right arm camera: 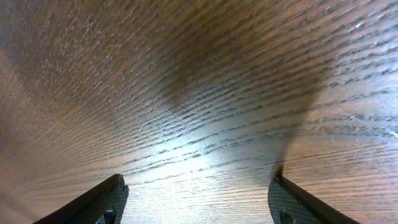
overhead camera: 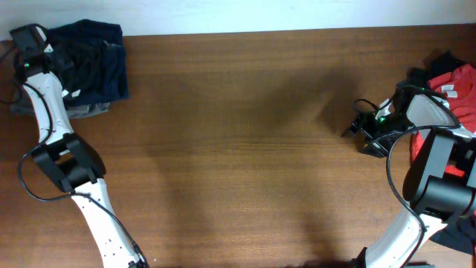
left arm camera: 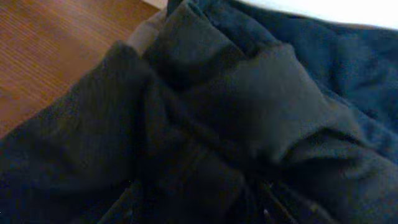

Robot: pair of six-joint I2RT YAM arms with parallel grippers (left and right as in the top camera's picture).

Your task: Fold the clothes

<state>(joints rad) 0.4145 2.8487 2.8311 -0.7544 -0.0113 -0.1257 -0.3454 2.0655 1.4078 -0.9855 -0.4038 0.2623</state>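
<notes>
Left claw (overhead camera: 37,46) hangs at the far left corner of the tabletop (overhead camera: 245,149), over the edge of a dark pile (overhead camera: 97,63) of clothes. Its jaws are apart, though the left wrist view is filled with rumpled blackish fabric (left arm camera: 236,124) and no fingers show clearly. The pile lies bunched against the back edge, navy and near-black folds on top and a grey piece (overhead camera: 89,110) showing under its front edge. In the wrist view, bare wood shows only at the upper left.

The middle of the tabletop carries only shadows.

Further right, the right claw (overhead camera: 364,130) is low over bare wood, pointing left. Its jaws stand wide open and hold nothing. In the right wrist view its two fingertips (right arm camera: 93,202) sit at the bottom corners, with only wood grain between them. Behind that arm, at the right edge, lies a red garment (overhead camera: 455,83) with a black one (overhead camera: 445,59) touching its back side.
</notes>
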